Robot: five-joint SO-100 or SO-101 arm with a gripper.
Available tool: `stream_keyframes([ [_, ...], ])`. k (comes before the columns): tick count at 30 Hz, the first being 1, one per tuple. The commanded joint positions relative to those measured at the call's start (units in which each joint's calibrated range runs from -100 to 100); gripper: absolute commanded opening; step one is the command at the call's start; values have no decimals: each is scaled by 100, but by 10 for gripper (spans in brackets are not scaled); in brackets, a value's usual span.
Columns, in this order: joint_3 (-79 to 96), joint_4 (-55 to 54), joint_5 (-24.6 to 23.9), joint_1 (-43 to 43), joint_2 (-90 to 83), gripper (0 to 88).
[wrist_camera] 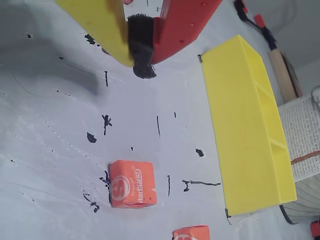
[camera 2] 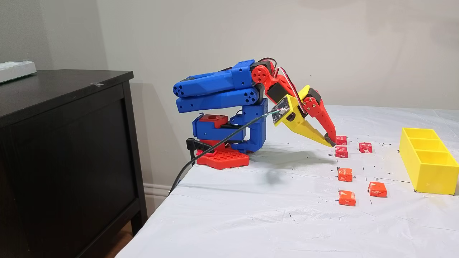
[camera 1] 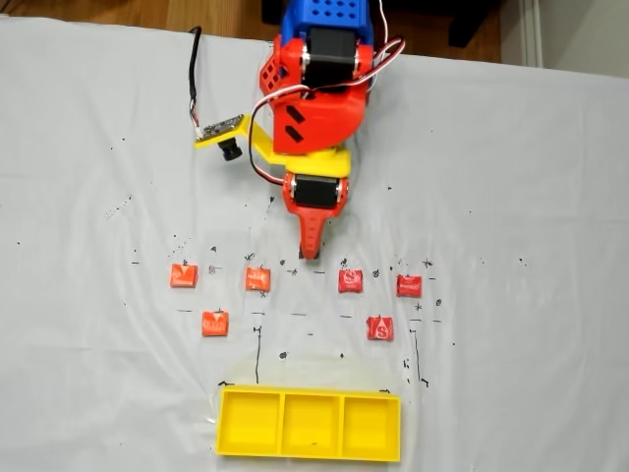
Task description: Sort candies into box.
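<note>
My gripper (camera 1: 311, 252) is shut with nothing in it, its tip just above the white cloth at the middle of the candy row. Three orange candies (camera 1: 257, 278) lie left of it in a fixed view, and three red candies (camera 1: 351, 280) lie right. The yellow box (camera 1: 309, 454) sits at the near edge with its three compartments bare. In the wrist view my gripper (wrist_camera: 141, 65) hangs at the top, one orange candy (wrist_camera: 132, 183) lies below it, and the box (wrist_camera: 235, 130) is on the right. In another fixed view, my gripper (camera 2: 329, 141) sits beside a red candy (camera 2: 341, 139), with the box (camera 2: 428, 175) far right.
A yellow bracket with a small camera (camera 1: 221, 133) and its cable sticks out beside the arm. A black cabinet (camera 2: 64, 143) stands past the table's edge. A wooden-handled tool (wrist_camera: 280, 70) and a book (wrist_camera: 302, 135) lie beyond the box. Black pen marks dot the cloth.
</note>
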Motion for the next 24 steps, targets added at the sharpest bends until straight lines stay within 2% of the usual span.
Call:
stream_keyframes([
  [1,-680,285,-171,-34,-51,0],
  [10,-1526,694,-93,-242,323,0],
  [18,-4175,1136,-54,-305,3334,0],
  [24,-5550,1734,-117,-505,4487,0],
])
